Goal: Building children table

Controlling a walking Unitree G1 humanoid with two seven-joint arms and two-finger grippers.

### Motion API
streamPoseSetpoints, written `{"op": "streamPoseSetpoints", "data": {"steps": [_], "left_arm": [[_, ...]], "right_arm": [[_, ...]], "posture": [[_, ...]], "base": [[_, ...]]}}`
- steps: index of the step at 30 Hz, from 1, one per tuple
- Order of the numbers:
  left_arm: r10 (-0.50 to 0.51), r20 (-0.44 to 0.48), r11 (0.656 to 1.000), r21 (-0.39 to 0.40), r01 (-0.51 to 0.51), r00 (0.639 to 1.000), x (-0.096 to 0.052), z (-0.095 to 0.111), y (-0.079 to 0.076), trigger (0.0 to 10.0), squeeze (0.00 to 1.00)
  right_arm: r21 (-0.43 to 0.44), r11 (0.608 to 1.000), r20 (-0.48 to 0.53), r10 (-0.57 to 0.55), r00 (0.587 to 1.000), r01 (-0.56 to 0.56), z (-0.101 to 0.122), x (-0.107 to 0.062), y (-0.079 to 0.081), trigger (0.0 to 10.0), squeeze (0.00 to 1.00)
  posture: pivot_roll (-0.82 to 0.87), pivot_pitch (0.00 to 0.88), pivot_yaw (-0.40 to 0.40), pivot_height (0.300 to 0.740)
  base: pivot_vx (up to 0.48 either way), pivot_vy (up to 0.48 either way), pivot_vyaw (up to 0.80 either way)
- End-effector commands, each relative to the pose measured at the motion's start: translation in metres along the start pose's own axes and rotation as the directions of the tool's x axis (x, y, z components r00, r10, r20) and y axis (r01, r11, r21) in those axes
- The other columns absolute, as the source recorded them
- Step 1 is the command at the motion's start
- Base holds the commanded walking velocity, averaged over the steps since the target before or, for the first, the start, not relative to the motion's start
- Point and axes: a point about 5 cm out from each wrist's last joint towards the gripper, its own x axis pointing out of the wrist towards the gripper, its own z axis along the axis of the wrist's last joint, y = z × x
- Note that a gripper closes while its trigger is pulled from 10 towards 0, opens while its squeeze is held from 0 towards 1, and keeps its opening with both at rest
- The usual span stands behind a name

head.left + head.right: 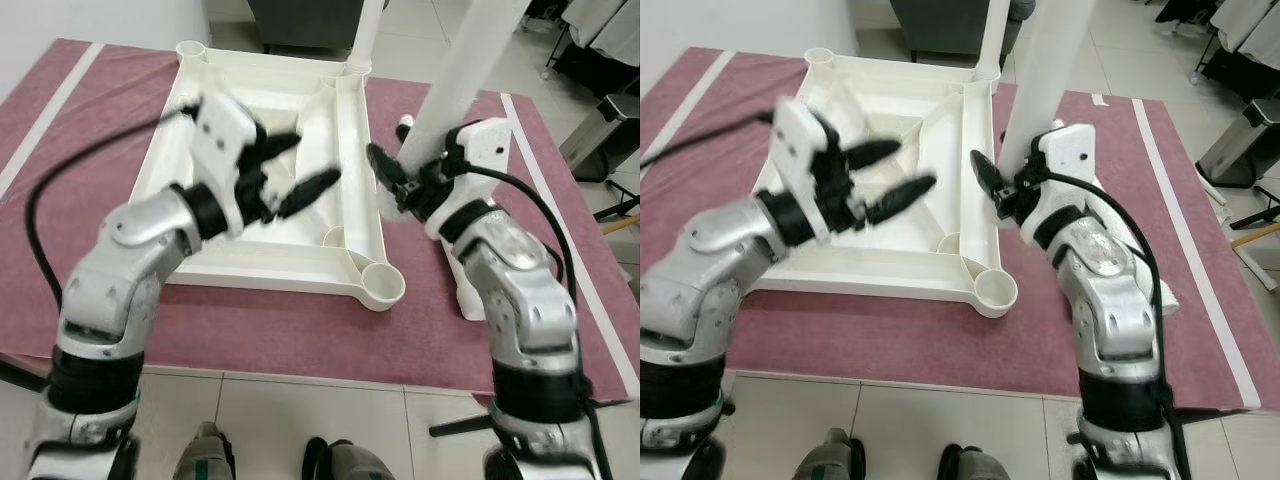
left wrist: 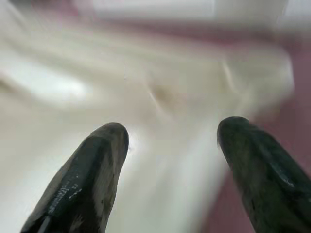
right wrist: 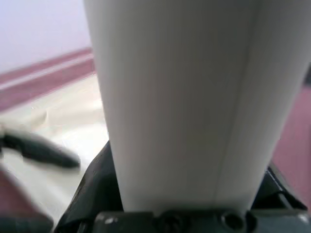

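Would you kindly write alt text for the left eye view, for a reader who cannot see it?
The right gripper holds a white table leg upright beside an upside-down white tabletop on a maroon mat. The left gripper, open and blurred, hovers over the tabletop's ribbed underside. An empty round leg socket sits at the near corner.

Even, bright indoor light with soft shadows and no harsh glare. The left gripper is motion-blurred in both eye views; its wrist view is smeared, perhaps showing the tabletop.
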Motion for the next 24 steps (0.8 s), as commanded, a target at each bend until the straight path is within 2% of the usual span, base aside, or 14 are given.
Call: {"op": "streamPoseSetpoints", "data": {"steps": [1, 3, 6, 14, 16, 17, 20, 24], "left_arm": [[-0.167, 0.023, 0.983, 0.075, 0.165, 0.986, 0.009, 0.009, -0.017, 10.0, 0.00], [-0.254, 0.018, 0.965, 0.075, 0.252, 0.967, 0.012, 0.005, -0.030, 10.0, 0.00], [-0.283, 0.002, 0.956, 0.087, 0.281, 0.959, 0.019, 0.001, -0.036, 10.0, 0.00], [-0.227, -0.021, 0.963, 0.143, 0.227, 0.974, 0.034, -0.004, -0.027, 10.0, 0.00], [-0.220, -0.023, 0.962, 0.160, 0.221, 0.975, 0.035, -0.004, -0.025, 9.9, 0.00], [-0.214, -0.023, 0.960, 0.179, 0.215, 0.977, 0.036, -0.004, -0.022, 9.5, 0.00], [-0.221, -0.009, 0.952, 0.217, 0.217, 0.975, 0.031, 0.003, -0.013, 10.0, 0.00], [-0.266, 0.016, 0.936, 0.243, 0.254, 0.964, 0.020, 0.013, -0.008, 10.0, 0.00]], "right_arm": [[-0.001, 0.999, 0.025, 0.042, 0.999, -0.042, 0.008, -0.003, 0.004, 10.0, 0.00], [0.015, 0.999, -0.008, 0.044, 0.999, -0.044, -0.003, -0.007, 0.006, 10.0, 0.00], [0.032, 0.999, -0.043, 0.037, 0.998, -0.036, -0.012, -0.009, 0.008, 10.0, 0.00], [0.039, 0.999, -0.056, 0.039, 0.998, -0.037, -0.014, -0.008, 0.009, 10.0, 0.00], [0.042, 0.998, -0.061, 0.045, 0.997, -0.043, -0.015, -0.009, 0.010, 10.0, 0.00], [0.043, 0.998, -0.066, 0.051, 0.997, -0.048, -0.016, -0.010, 0.010, 10.0, 0.00], [0.046, 0.998, -0.070, 0.055, 0.996, -0.051, -0.017, -0.010, 0.011, 10.0, 0.00], [0.048, 0.998, -0.068, 0.054, 0.996, -0.051, -0.017, -0.009, 0.011, 10.0, 0.00]], "posture": [[0.05, 0.134, -0.060, 0.740], [0.05, 0.134, -0.063, 0.740], [0.05, 0.131, -0.061, 0.740], [0.04, 0.130, -0.051, 0.740], [0.04, 0.130, -0.052, 0.740], [0.04, 0.132, -0.052, 0.740], [0.04, 0.136, -0.051, 0.740], [0.04, 0.139, -0.050, 0.740]], "base": [[0.000, 0.000, 0.00], [0.000, 0.000, 0.00], [0.000, 0.000, 0.00], [0.000, 0.000, 0.00], [0.000, 0.000, 0.00], [0.000, 0.000, 0.00], [0.000, 0.000, 0.00], [0.000, 0.000, 0.00]]}}
